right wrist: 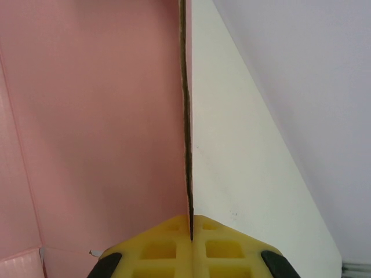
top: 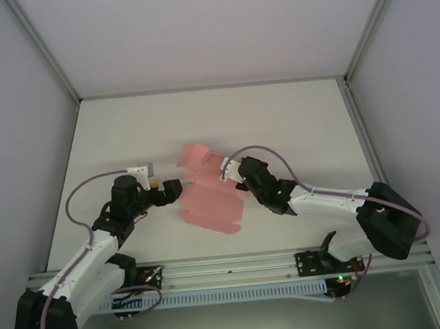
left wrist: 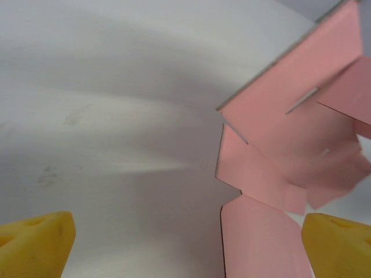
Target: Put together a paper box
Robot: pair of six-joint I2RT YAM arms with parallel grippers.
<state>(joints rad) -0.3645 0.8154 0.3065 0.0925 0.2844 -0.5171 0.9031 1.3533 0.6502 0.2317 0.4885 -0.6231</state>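
The paper box (top: 208, 202) is a pale pink die-cut sheet, partly folded with its far flaps raised. It lies mid-table (top: 300, 120) with white surface on every side, widest to the left and right. The right gripper (top: 233, 177) is at the sheet's right edge, jaws closed flat on a panel, with the card's edge running straight out from between the yellow pads (right wrist: 156, 249). The left gripper (top: 173, 191) sits just beside the sheet's left edge, jaws spread wide and holding nothing — a lower flap reaches in close to one yellow fingertip (left wrist: 339, 243).
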